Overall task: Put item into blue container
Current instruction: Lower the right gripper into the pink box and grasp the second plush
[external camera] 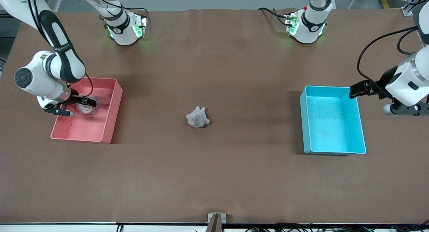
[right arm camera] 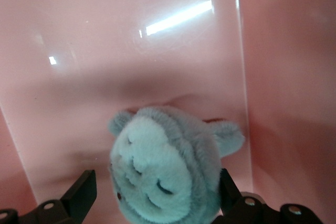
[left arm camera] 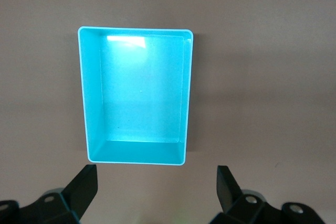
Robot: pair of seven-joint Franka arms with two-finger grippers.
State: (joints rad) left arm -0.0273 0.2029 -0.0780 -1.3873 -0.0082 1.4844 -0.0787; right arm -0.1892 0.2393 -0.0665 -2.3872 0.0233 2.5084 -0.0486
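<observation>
Taking the blue container (external camera: 332, 119) as my landmark: it sits empty at the left arm's end of the bench (external camera: 214, 178), and the grey plush toy (external camera: 197, 117) lies well apart from it at mid-bench. I'd bring the left pincer (external camera: 404, 108), spread wide and empty just beside the container, over that toy and close squarely on its body. The right pincer (external camera: 74, 105) is down in the pink bin (external camera: 112, 114), wide open, astride a second plush (right arm camera: 165, 169) without gripping it. The right wrist view shows that plush's face; the left wrist view shows the container's bare floor.
</observation>
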